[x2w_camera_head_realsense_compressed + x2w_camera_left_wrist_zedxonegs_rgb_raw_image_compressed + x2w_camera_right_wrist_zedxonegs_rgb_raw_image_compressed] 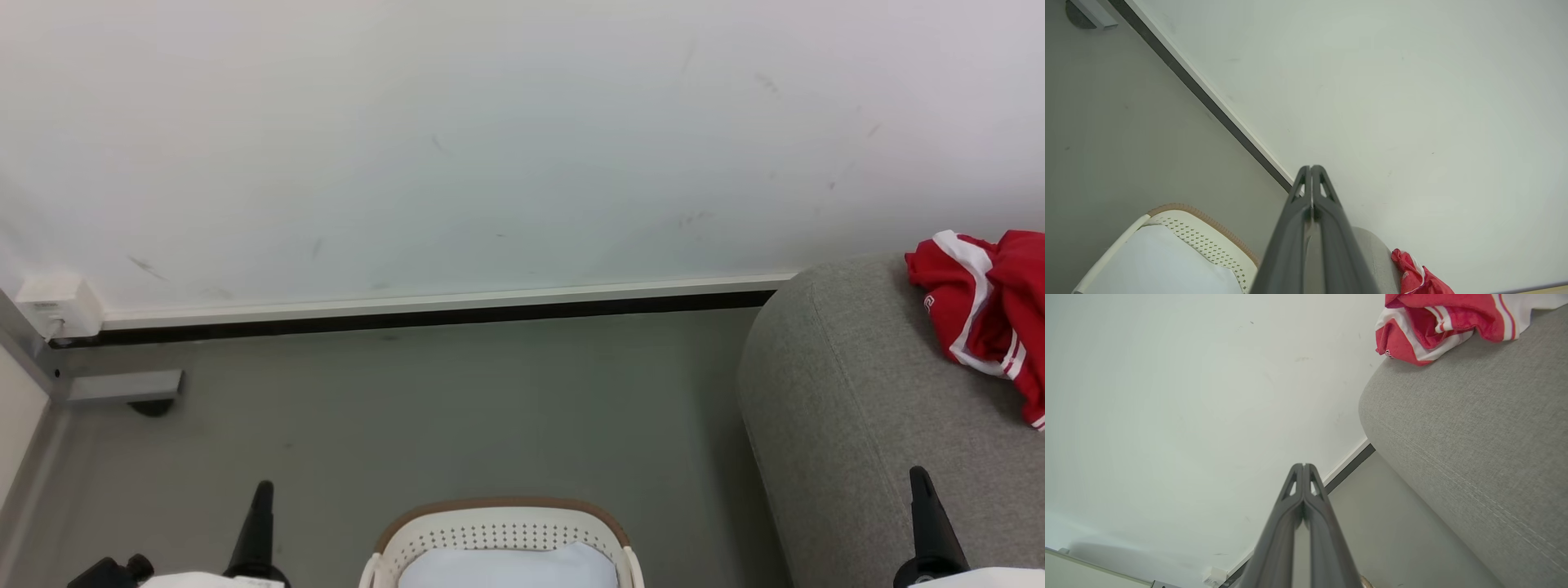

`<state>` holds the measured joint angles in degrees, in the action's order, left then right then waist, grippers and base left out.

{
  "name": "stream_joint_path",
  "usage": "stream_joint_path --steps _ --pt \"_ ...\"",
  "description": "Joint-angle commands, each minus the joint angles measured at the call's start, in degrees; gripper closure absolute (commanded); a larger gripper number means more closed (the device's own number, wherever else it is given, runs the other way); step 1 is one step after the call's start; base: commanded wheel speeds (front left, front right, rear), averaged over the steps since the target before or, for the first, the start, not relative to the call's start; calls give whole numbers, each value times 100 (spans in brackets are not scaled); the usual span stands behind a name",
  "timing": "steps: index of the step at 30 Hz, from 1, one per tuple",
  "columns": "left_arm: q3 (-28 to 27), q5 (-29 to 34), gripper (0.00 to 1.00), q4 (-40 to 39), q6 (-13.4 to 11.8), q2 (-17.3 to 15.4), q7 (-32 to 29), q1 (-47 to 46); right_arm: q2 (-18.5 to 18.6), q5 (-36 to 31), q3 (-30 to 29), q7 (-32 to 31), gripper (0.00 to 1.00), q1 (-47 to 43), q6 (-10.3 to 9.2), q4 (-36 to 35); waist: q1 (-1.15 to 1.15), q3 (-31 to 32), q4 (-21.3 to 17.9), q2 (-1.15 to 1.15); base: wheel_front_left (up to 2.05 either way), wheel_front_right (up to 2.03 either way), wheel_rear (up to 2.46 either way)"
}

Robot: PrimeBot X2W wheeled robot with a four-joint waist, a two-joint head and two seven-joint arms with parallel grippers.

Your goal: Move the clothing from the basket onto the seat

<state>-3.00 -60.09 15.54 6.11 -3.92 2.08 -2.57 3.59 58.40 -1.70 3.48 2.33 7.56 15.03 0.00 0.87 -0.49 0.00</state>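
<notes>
At the lower left of the head view, locate the left gripper (263, 488). Its two dark fingers are pressed together and grip nothing. You can verify this in the left wrist view, where the fingers meet tip to tip and point toward the white wall (490, 147).

At the lower right of the head view, locate the right gripper (919, 474). It is likewise closed and empty. In the right wrist view its tips touch, aimed at the wall just left of the seat (857, 392). In the head view, its tip appears against the seat's grey fabric.

Find the basket (498, 535) on the grey floor (449, 408) at the bottom centre of the head view, between the two grippers and apart from both. Note the brown rim, the perforated cream wall and a pale, smooth surface inside. The lower part of the basket is cut off by the frame edge.

Find the clothing (988, 302) on top of the seat at the right edge, near the wall. It lies as a crumpled red heap with white stripes and trim, well apart from the basket. Its full extent runs out of frame. A stitched seam runs along the seat's rounded edge. A dark baseboard (408, 314) joins wall and floor.
</notes>
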Motion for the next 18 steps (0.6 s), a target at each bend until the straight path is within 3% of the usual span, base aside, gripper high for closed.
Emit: stream_joint_path --steps 1,18 --pt "-33 -177 100 -78 41 -10 -22 -134 45 178 -24 -41 100 157 -6 -63 0 -1 1 0 0 0 0" --pt "-143 -1124 100 -99 71 27 -293 -224 50 1219 -126 -298 100 237 -8 -84 0 -27 13 0 0 0 0"
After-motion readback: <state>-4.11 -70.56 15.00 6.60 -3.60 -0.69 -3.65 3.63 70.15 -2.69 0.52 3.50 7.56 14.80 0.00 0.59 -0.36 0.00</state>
